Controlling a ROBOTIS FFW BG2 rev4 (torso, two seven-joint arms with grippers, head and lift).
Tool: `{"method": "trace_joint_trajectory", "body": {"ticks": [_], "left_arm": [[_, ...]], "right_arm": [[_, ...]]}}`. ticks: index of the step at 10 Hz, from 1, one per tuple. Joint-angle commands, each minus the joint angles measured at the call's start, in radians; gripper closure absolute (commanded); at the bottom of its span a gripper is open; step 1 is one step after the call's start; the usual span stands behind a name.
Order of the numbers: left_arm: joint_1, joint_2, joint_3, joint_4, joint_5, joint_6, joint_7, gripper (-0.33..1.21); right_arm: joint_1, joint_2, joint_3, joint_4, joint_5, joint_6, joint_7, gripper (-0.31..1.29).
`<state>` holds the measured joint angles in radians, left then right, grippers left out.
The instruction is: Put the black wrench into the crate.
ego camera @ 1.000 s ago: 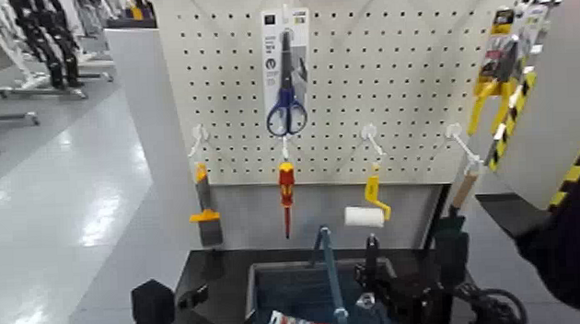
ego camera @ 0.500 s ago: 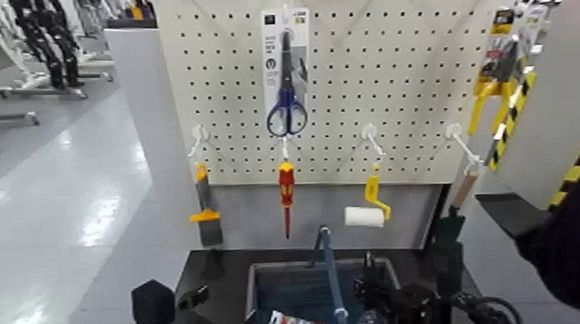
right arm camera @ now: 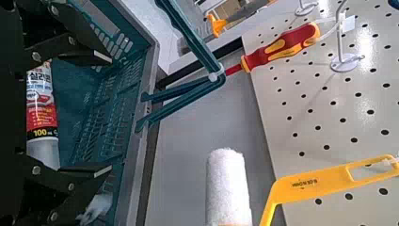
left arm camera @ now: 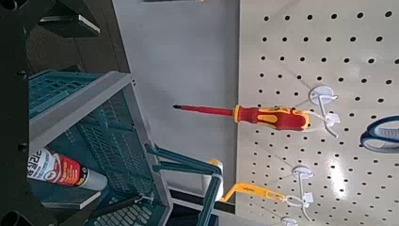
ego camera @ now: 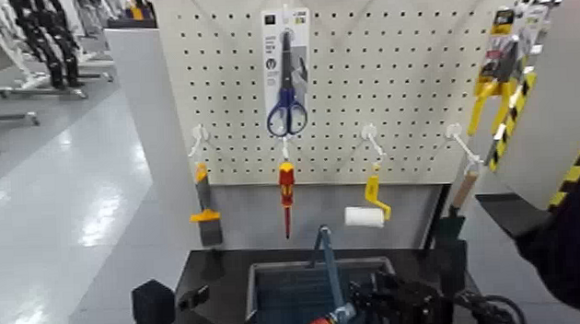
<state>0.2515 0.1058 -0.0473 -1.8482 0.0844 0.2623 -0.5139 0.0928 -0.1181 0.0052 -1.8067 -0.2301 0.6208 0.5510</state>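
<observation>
Now right pincer (ego camera: 391,303) low over crate (ego camera: 261,275); finger state unclear; wrench unseen.

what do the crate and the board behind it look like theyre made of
The crate looks like moulded plastic, dull grey-blue, judging by its thin ribbed lattice walls and thick rim. The board looks like painted white pegboard, metal or hardboard, with a smooth face and even rows of holes.

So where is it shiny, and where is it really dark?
Head view: the floor has bright glare patches at the left. Left wrist view: the pegboard is brightly lit, and the near edge is deep shadow. Right wrist view: the crate looks shaded inside.
</observation>
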Motion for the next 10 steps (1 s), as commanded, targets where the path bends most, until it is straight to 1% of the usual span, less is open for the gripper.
{"method": "trace_joint_trajectory", "body": {"ticks": [1,2,3,4,5,6,8,9,10], "left_arm": [[0.000,0.000,0.000,0.000,0.000,0.000,-0.001,0.10],[0.000,0.000,0.001,0.000,0.000,0.000,-0.001,0.10],[0.000,0.000,0.001,0.000,0.000,0.000,-0.003,0.10],[0.000,-0.002,0.004,0.000,0.000,0.000,-0.003,0.10],[0.000,-0.002,0.004,0.000,0.000,0.002,-0.003,0.10],[0.002,-0.002,0.006,0.000,0.000,0.002,-0.003,0.10],[0.003,-0.003,0.009,0.000,0.000,0.002,-0.005,0.10],[0.005,-0.005,0.012,0.000,0.000,0.003,-0.005,0.10],[0.005,-0.005,0.014,0.000,-0.002,0.003,-0.005,0.10]], "right_arm": [[0.008,0.005,-0.008,-0.002,0.000,-0.032,0.007,0.34],[0.012,0.006,-0.013,-0.002,0.000,-0.053,0.010,0.23],[0.022,0.008,-0.019,-0.013,0.000,-0.090,0.007,0.11],[0.042,0.009,-0.024,-0.034,0.020,-0.145,-0.006,0.12],[0.073,0.009,-0.022,-0.068,0.043,-0.176,-0.037,0.12],[0.116,0.009,-0.022,-0.086,0.049,-0.239,-0.075,0.12],[0.217,0.015,-0.036,-0.132,0.058,-0.322,-0.152,0.13],[0.275,0.011,-0.019,-0.143,0.058,-0.441,-0.255,0.14],[0.321,0.011,-0.011,-0.154,0.063,-0.506,-0.315,0.14]]}}
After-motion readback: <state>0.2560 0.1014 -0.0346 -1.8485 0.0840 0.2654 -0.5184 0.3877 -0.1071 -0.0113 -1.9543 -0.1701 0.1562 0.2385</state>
